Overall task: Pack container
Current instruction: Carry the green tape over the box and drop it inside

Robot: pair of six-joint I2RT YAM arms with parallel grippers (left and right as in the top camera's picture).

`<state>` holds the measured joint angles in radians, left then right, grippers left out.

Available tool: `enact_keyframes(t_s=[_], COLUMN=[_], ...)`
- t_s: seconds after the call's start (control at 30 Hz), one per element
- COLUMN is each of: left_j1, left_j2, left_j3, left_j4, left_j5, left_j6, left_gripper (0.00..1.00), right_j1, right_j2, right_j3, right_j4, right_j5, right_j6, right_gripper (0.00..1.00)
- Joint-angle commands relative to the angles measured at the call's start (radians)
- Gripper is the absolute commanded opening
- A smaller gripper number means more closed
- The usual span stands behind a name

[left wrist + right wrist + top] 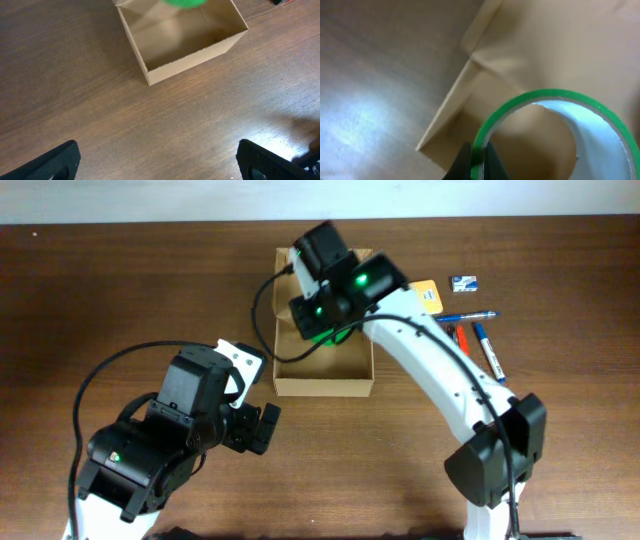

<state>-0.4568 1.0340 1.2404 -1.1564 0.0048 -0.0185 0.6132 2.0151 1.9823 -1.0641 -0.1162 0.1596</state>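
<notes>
Pinching a green tape ring (600, 131) in the tight jaws of the right gripper (477, 162), just over the open brown box (322, 386) on the table (100, 280). Left gripper (160, 165) nearby, jaws wide apart

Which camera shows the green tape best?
Right wrist: the green tape ring fills it, pinched by the right gripper. Overhead, the arm hides most of it; left wrist shows a green blur at its top edge.
</notes>
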Motion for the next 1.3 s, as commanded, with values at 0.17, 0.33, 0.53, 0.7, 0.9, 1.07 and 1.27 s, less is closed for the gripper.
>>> enact_keyframes(t_s=[0.17,0.33,0.53,0.7,0.9,1.07,1.27], left_j1=[0.002,0.002,0.002,0.002,0.002,0.002,0.002], left_j2=[-0.013,-0.013,-0.013,-0.013,-0.013,-0.013,-0.013], left_j3=[0.018,0.018,0.018,0.018,0.018,0.018,0.018], left_j4=[0.000,0.000,0.000,0.000,0.000,0.000,0.000], left_j5=[0.015,0.015,0.015,0.015,0.015,0.015,0.015], left_j6=[0.016,0.016,0.016,0.016,0.016,0.016,0.016], left_gripper=[1.00,1.00,1.00,1.00,1.00,1.00,1.00], right_j1=[0.083,0.089,0.094,0.110,0.122,0.121,0.121], right_j2=[-0.010,-0.010,-0.010,-0.010,-0.001,0.006,0.006], right_j3=[-0.103,-0.206,-0.267,-0.285,-0.285,-0.285,-0.285], right_j4=[0.076,0.178,0.224,0.243,0.257,0.257,0.257], right_j5=[-0.030,-0.031,-0.032,-0.031,-0.031,-0.031,-0.031], right_j6=[0.017,0.018,0.018,0.018,0.018,0.018,0.018], right_gripper=[0.04,0.04,0.04,0.04,0.04,0.07,0.30])
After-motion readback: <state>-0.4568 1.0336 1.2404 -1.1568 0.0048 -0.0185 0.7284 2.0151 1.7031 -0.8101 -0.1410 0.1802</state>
